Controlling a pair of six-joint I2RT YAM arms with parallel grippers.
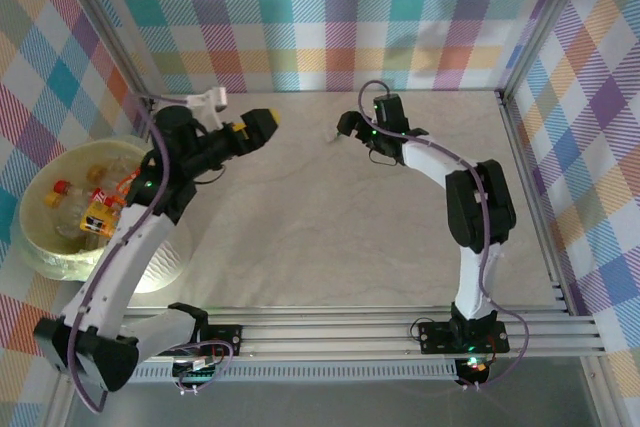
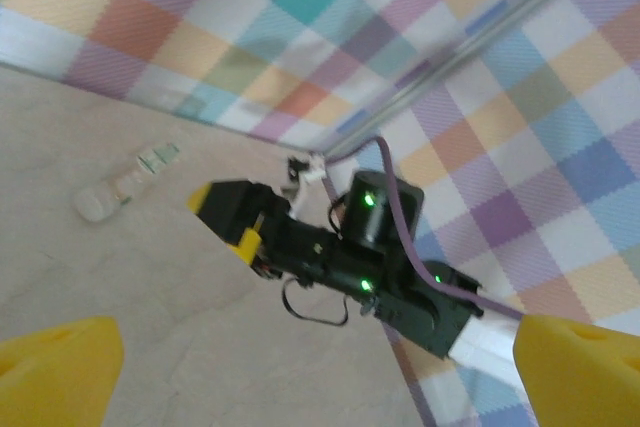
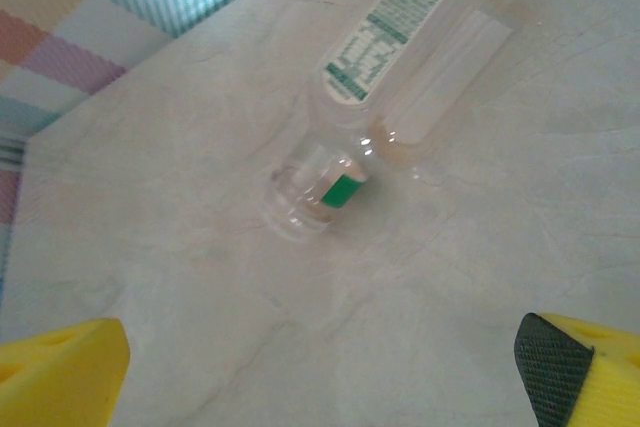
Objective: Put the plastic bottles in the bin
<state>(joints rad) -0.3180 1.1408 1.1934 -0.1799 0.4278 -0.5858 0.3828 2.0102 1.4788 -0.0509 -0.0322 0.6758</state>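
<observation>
Both wide open, empty. Right gripper (image 3: 320, 372) hovers, a clear bottle (image 3: 405, 72) lying flat just ahead, near the back wall (image 1: 330, 17). Left gripper (image 1: 262, 123) sits right of the bin (image 1: 38, 252), bottles (image 1: 95, 209) inside. Bare table (image 1: 320, 237) between arms.

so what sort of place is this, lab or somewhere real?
Likely a lab robot cell: plaid cloth walls on an aluminium frame, left arm and right arm bolted to a rail.

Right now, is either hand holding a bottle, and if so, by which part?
Nothing is held. Both hands stand open: the right hand hovers over a clear bottle lying on the table, without touching it; the left hand is empty.
</observation>
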